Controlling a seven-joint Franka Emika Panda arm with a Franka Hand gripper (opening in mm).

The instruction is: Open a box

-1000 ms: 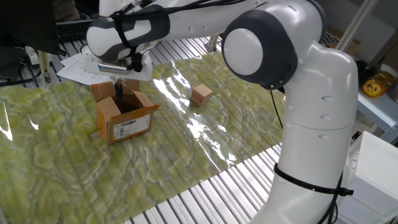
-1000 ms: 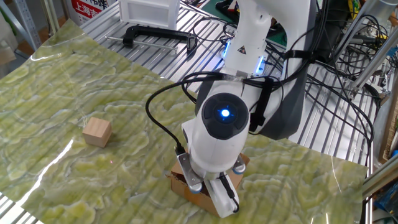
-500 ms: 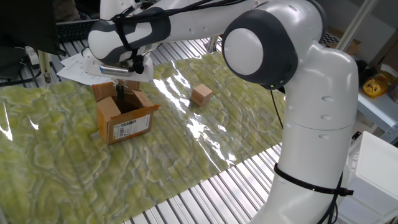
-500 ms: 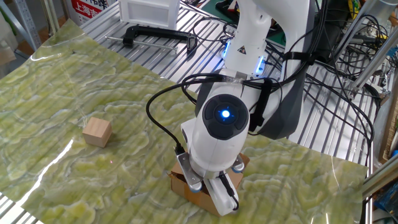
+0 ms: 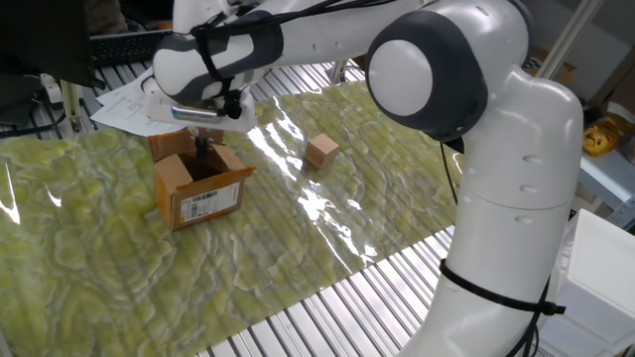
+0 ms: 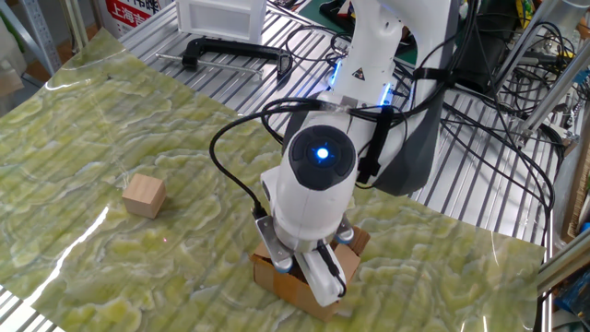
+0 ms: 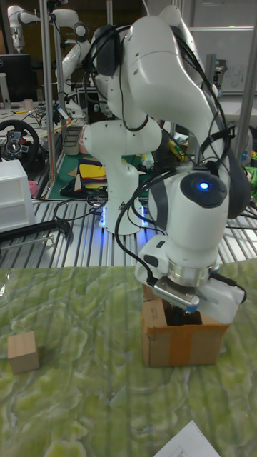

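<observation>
1. We found the box [image 5: 195, 184] on the green mat [image 5: 327, 238], well left of the small tan cube [image 5: 320, 151], its flaps mostly spread.
2. The gripper [image 5: 203, 146] reached down into the box's open top near the back flap; its fingers were together.
3. We judged the opening nearly done; the next move called for folding the right flap outward.
</observation>
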